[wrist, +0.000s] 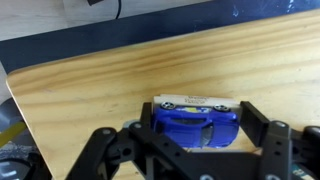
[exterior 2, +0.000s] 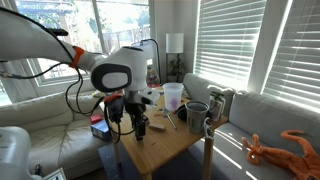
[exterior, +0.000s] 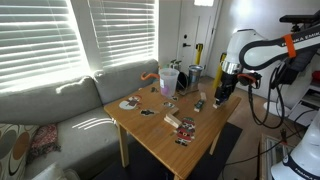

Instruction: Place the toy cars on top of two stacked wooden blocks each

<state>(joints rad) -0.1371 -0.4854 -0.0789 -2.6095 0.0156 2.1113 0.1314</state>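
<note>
The blue toy car (wrist: 196, 122) lies crosswise between my gripper's (wrist: 198, 128) black fingers (wrist: 256, 125), which press against both of its ends. A pale wooden block (wrist: 197, 100) shows just behind and under the car, resting on the wooden table (wrist: 100, 90). In both exterior views the gripper (exterior: 222, 96) (exterior 2: 140, 126) hangs low over one corner of the table. A small dark object (exterior: 199, 103), possibly the blackish toy car, lies on the table near the gripper. I cannot tell whether the block is stacked on another.
Cups (exterior: 168, 80) (exterior 2: 173, 96) and a dark mug (exterior 2: 197, 113) stand on the table. Red-and-white stickers (exterior: 185, 126) lie nearer its front. A grey sofa (exterior: 60, 105) flanks the table, with an orange toy (exterior 2: 280, 148) on it. The table edge (wrist: 60, 70) is close by.
</note>
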